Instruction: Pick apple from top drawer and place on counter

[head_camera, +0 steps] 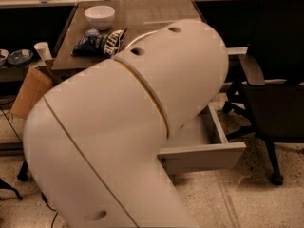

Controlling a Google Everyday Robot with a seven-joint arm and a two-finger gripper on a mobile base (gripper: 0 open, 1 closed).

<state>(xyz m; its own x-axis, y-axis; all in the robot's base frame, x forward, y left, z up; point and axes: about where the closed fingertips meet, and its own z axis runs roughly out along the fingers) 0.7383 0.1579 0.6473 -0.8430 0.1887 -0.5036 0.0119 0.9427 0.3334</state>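
Observation:
My big white arm (128, 127) fills the middle of the view and hides most of the scene. The gripper is not in view; it is behind the arm. The top drawer (209, 151) is pulled open at the lower right; only its grey front panel, right wall and a strip of bare floor show. The apple is hidden. The counter (152, 13) is the grey-brown top behind the arm, with a thin white arc mark near the arm's edge.
A white bowl (99, 16) and a dark blue snack bag (99, 42) lie on the counter's left part. A black office chair (278, 75) stands right of the drawer. A paper cup (42, 50) and a brown cardboard box sit at left.

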